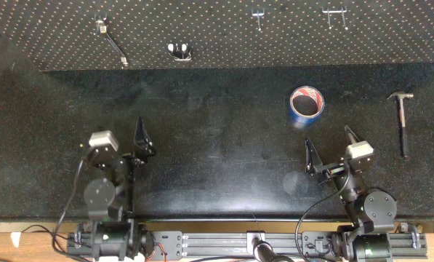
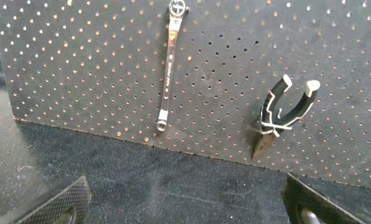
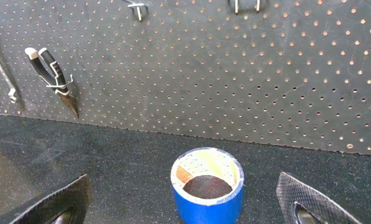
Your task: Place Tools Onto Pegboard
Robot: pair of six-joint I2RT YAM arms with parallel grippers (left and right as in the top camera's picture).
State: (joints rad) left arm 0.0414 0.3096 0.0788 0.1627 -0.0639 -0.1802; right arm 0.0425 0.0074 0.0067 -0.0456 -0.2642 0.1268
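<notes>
Hammer with a steel head and slim black handle [image 1: 402, 124] lies on the black felt-like table top [image 1: 217, 160], in front of the right end of the black perforated pegboard [image 1: 224, 33]. Its long axis is square to the pegboard, head toward it. A blue tape roll [image 1: 306, 103] sits hole-up before the pegboard, right of its middle. A silver wrench [image 2: 168, 68] and black-handled pliers [image 2: 281, 112] hang on the pegboard, the pliers nose down. The left gripper [image 2: 185, 208] and right gripper [image 1: 329, 147] are both spread wide, holding nothing.

Soft, even light falls from above; pale glare patches mark the black table [image 1: 217, 145], and shadows on the pegboard [image 1: 289, 40] are faint.
</notes>
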